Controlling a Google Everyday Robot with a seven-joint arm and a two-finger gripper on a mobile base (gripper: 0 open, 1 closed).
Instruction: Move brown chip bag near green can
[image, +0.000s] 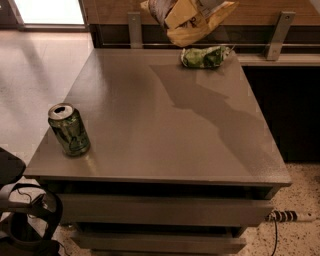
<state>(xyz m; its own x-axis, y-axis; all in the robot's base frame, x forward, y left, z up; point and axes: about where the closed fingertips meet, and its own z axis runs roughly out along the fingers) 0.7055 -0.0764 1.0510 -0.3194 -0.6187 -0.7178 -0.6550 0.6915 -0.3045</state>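
The gripper (209, 5) is seen at the very top edge of the view, above the far side of the table (165, 130); only a pale grey part and a tan finger of it are shown, the rest being cut off. It is clamped on the brown chip bag (192, 25), which is held in the air, clear of the tabletop. The bag is crumpled.

Just below the gripper and a little to the right in the picture, a small green snack bag (205, 56) is laid on the far edge of the table, apart from the held bag. A broad shadow (210, 105) is cast across the tabletop beneath the gripper.

The green can (70, 130) is stood upright well away from the gripper, at the near left corner of the table, its silver top opened.

Behind the gripper a wooden wall with two metal brackets (134, 30) is seen. Under the tabletop, drawers (165, 210) are fitted, and a striped cable (287, 216) is laid on the floor at the lower right.
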